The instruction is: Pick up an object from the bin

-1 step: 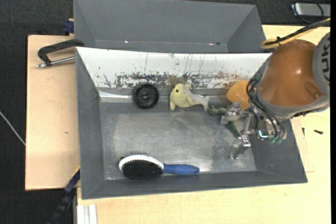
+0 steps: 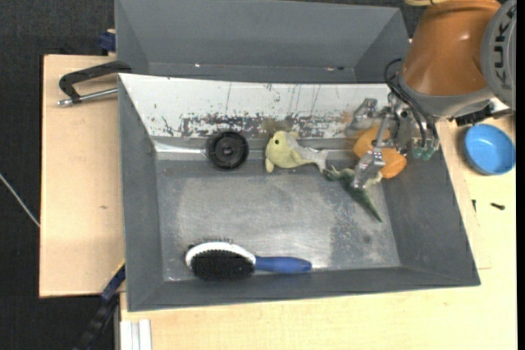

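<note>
Two things at my gripper (image 2: 372,166): orange lump (image 2: 395,165) beside, green toy (image 2: 366,196) below. Open or closed, can't tell. Centre on one first.

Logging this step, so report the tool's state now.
Tool: open or closed cannot be told. It is down beside an orange thing at the right end of the bin.

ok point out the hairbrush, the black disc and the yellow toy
hairbrush (image 2: 218,262), camera view, bristle head
black disc (image 2: 227,149), camera view, centre
yellow toy (image 2: 282,152), camera view, body
</note>
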Motion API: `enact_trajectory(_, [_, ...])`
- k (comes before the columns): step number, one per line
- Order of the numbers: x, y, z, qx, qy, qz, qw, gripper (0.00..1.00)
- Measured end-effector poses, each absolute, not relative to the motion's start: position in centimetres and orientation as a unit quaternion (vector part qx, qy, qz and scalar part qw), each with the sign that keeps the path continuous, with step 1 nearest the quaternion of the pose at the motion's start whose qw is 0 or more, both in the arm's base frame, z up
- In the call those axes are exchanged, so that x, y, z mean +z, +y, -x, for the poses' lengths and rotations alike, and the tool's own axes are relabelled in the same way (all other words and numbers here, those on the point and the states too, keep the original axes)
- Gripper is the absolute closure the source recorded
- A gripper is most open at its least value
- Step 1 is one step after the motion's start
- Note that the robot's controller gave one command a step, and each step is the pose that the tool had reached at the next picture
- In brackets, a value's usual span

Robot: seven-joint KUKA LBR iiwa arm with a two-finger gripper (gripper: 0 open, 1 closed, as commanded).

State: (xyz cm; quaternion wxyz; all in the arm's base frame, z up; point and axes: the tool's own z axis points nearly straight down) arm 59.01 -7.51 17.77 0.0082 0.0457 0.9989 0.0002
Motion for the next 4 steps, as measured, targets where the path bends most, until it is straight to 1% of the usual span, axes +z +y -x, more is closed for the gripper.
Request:
enact_trajectory(1, [7.2, -9.6, -58.3, 0.000, 0.999, 0.050, 0.001, 0.00])
enact_trajectory(2, [7.2, -11.1, -60.0, 0.002, 0.986, 0.165, 0.000, 0.00])
enact_trajectory(3, [7.4, -10.9, -60.3, 0.001, 0.986, 0.164, 0.007, 1.00])
enact_trajectory(4, [21.6, -10.0, -60.3, -0.002, 0.980, 0.201, 0.008, 1.00])
